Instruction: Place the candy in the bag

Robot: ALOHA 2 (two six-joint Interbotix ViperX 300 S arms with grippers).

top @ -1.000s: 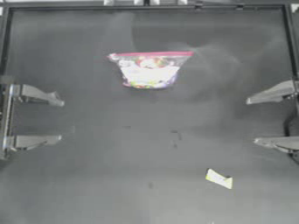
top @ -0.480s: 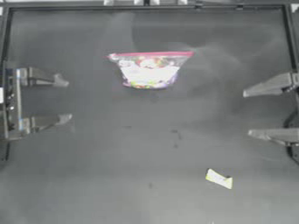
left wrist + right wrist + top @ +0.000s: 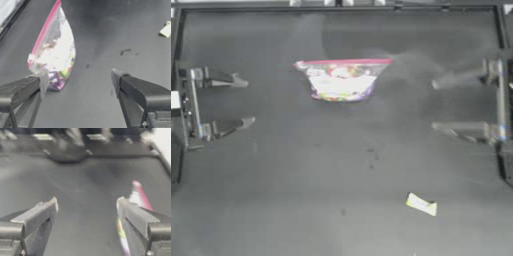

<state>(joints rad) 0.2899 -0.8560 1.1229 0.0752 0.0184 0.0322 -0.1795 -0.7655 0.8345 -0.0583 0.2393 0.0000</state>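
The bag [image 3: 342,80] is clear plastic with a pink-red strip along its rim and multicoloured sweets inside; it lies at the table's far middle. The candy [image 3: 421,204], a small flat pale-yellow wrapped piece, lies alone near the front right. My left gripper [image 3: 243,101] is open at the left side, level with the bag and well apart from it. My right gripper [image 3: 435,105] is open at the right side, also clear of the bag. The left wrist view shows the bag [image 3: 53,53] ahead between the jaws and the candy [image 3: 166,29] far off. Part of the bag [image 3: 140,195] shows in the right wrist view.
A raised frame [image 3: 338,7] borders the dark table along the far side. The left arm's base [image 3: 66,151] shows across the table in the right wrist view.
Both grippers have moved inward from the table's sides toward the middle, still open. The bag and the candy have not moved.
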